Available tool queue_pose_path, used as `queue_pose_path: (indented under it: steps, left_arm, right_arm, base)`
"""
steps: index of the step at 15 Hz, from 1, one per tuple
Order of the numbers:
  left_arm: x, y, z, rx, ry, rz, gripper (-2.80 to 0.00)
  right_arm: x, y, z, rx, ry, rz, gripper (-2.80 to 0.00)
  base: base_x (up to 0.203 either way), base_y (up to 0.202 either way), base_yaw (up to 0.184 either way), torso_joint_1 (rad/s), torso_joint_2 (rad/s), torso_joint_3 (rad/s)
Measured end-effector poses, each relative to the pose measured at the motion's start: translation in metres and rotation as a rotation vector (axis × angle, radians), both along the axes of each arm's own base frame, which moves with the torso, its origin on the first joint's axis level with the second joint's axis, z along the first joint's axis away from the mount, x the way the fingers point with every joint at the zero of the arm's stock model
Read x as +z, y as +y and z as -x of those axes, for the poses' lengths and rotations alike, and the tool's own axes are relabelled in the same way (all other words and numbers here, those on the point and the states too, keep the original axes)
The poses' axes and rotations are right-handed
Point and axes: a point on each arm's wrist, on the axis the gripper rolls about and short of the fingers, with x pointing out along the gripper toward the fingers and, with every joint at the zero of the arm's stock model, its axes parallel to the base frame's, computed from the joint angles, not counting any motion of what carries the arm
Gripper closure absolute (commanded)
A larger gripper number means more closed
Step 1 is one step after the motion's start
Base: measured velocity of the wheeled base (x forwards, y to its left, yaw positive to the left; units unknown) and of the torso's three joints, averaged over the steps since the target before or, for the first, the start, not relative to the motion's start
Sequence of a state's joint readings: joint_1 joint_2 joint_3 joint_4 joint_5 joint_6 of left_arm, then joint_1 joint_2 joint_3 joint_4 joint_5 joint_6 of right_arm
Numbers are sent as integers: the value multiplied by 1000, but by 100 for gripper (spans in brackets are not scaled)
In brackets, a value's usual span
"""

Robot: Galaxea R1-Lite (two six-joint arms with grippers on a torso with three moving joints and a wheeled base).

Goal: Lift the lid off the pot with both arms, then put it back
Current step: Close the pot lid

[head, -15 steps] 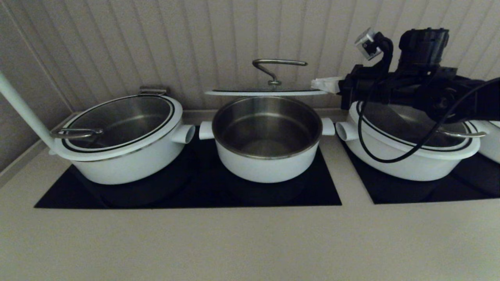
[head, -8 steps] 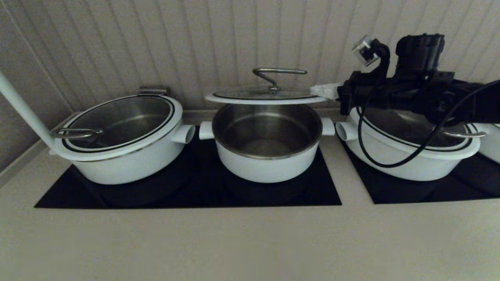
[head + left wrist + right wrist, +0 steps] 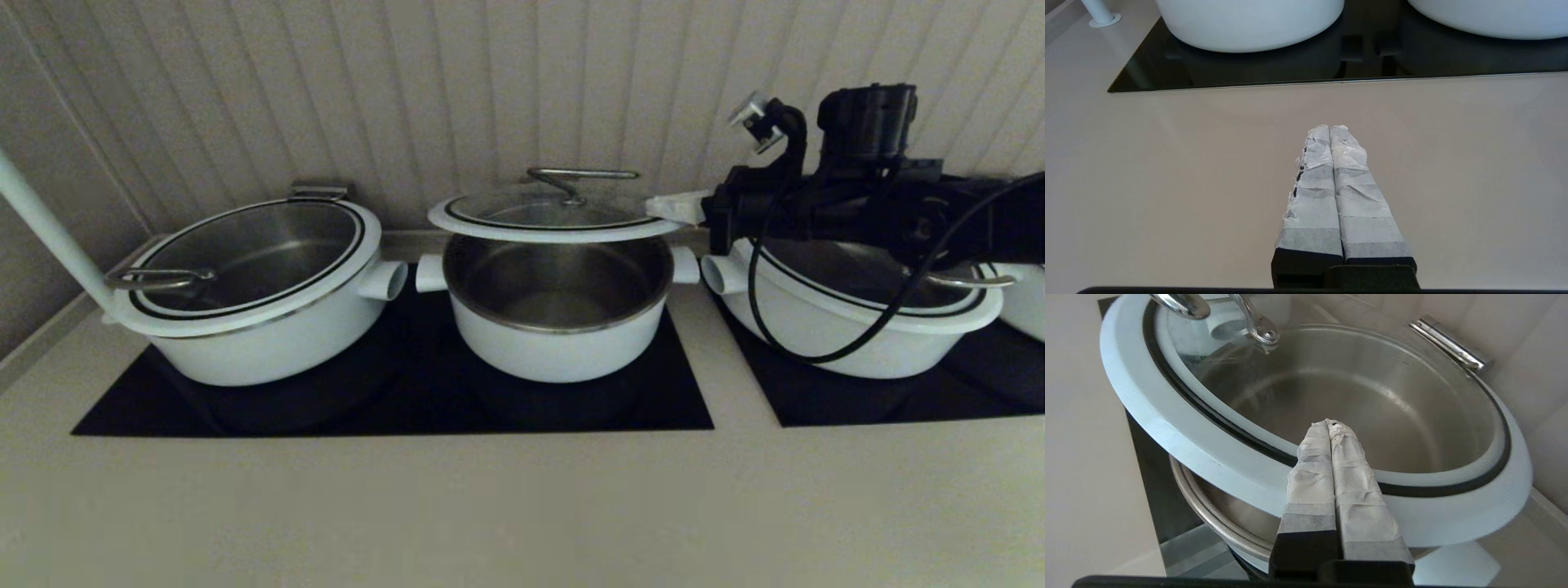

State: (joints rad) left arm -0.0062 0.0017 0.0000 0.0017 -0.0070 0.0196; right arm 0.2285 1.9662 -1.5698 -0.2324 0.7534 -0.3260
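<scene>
Above the middle pot [image 3: 558, 314], the lid [image 3: 555, 219] hangs just clear of the steel rim, held with its front edge raised and tipped back toward the wall, though its glass top shows. The right pincer [image 3: 674, 207] reaches in from the right and meets the lid at its right edge; in the right wrist view its taped fingers [image 3: 1331, 473] are pressed together across the white rim, so it appears to be clamped on the lid there, though the underside of the grip is hidden. The lid lies directly out in front of this pincer, with the pot below it and slightly nearer the camera, so the coming move looks like a short, straight descent with perhaps a small shift forward to centre it. The bar handle [image 3: 581, 177] runs left to right across the top. The right arm is plainly the nearer one. The left pincer [image 3: 1337, 183] is nowhere near: it is closed on nothing over the bare bench [image 3: 1167, 163], in front of the black hob [image 3: 1249, 69]. Since the lid is carried by one edge only, I judge a tilt or slip as the main risk on setting down.
</scene>
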Motion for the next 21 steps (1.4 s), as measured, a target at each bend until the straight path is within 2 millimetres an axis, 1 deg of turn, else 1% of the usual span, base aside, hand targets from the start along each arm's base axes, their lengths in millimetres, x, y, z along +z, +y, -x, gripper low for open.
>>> queue_pose_path:
  steps: [3,6,10,12,15,21]
  left_arm:
    - [0,0,0,1,0,0,0]
    - [0,0,0,1,0,0,0]
    - [0,0,0,1,0,0,0]
    - [0,0,0,1,0,0,0]
    - [0,0,0,1,0,0,0]
    - [0,0,0,0,0,0,0]
  right_arm:
    - [-3,2,0,8,7,1,0]
    - [-9,3,1,13,31,5,0]
    - [-19,6,3,20,73,14,0]
    - [-24,8,5,25,121,26,0]
    - [-26,11,6,32,139,30,0]
    - [-37,12,10,37,197,47,0]
  base:
    - [0,0,0,0,0,0]
    - [0,0,0,0,0,0]
    - [0,0,0,0,0,0]
    - [0,0,0,0,0,0]
    - [0,0,0,0,0,0]
    - [0,0,0,0,0,0]
